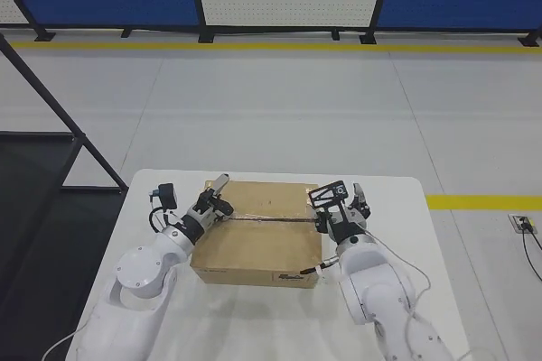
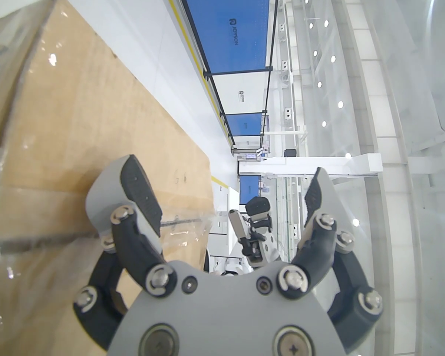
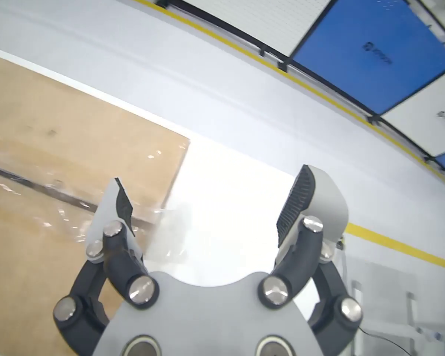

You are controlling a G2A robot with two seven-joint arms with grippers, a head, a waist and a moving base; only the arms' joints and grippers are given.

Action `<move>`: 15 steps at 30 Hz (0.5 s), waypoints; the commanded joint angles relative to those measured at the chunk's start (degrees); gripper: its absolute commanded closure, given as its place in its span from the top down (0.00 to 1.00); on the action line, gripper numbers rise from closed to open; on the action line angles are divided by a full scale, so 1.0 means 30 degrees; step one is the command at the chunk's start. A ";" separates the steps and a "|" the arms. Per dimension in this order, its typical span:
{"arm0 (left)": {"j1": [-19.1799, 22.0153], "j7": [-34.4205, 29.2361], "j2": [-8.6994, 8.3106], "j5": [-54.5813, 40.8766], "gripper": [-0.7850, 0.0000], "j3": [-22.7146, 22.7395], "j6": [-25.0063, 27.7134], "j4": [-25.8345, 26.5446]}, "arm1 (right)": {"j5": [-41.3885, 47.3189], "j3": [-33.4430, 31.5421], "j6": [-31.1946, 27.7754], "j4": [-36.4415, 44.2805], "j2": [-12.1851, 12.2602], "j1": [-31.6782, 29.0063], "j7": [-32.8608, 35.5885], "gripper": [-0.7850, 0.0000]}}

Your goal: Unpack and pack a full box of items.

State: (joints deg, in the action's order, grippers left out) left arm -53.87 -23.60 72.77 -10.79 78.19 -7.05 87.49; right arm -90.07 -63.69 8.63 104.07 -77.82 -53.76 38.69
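Observation:
A closed brown cardboard box (image 1: 257,233) sits on the white table (image 1: 397,208), its top flaps meeting at a middle seam sealed with clear tape (image 1: 266,217). My left gripper (image 1: 219,188) is at the box's left end, open, one finger (image 2: 139,194) over the box top (image 2: 78,112) near the seam. My right gripper (image 1: 343,200) is at the box's right end, open, with one finger (image 3: 120,201) over the taped seam (image 3: 40,187) and the other finger (image 3: 311,201) over bare table. Neither holds anything. The box's contents are hidden.
The table's back edge lies close behind the box. A dark frame (image 1: 45,108) stands left of the table. Blue and white panels (image 1: 280,13) line the far floor behind a yellow line. A floor socket (image 1: 522,223) with a cable lies to the right.

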 commanded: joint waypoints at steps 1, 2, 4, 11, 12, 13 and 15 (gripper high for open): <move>-0.0077 -0.0001 -0.0018 -0.0011 1.00 0.0079 -0.0006 0.0095 | 0.2736 -0.0659 -0.1993 0.0552 0.0052 -0.0283 -0.0721 1.00; -0.0110 0.0033 -0.0025 -0.0007 1.00 0.0111 0.0007 0.0149 | 0.4319 -0.0977 -0.3498 0.0764 0.0094 -0.0401 -0.0931 1.00; -0.0202 0.0103 -0.0036 -0.0036 1.00 0.0182 0.0101 0.0301 | 0.7465 -0.1773 -0.6825 0.0628 0.0235 -0.0447 -0.0458 1.00; -0.0878 0.0856 -0.0089 -0.0470 1.00 0.0868 0.0573 0.1236 | 1.4142 -0.3084 -1.0844 -0.0823 0.0455 0.0398 0.1775 1.00; -0.1023 0.0847 -0.0114 -0.0470 1.00 0.1005 0.0610 0.1432 | 1.4142 -0.3084 -1.0844 -0.0823 0.0455 0.0398 0.1775 1.00; -0.1179 0.0821 -0.0140 -0.0471 1.00 0.1155 0.0708 0.1651 | 1.4142 -0.3084 -1.0844 -0.0823 0.0455 0.0398 0.1775 1.00; -0.1239 0.0809 -0.0151 -0.0455 1.00 0.1207 0.0727 0.1710 | 1.4142 -0.3084 -1.0844 -0.0823 0.0455 0.0398 0.1775 1.00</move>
State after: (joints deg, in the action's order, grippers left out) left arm -57.56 -21.15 72.32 -12.20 81.81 -4.88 92.62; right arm -47.61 -72.94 -23.90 101.60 -76.46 -52.55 44.03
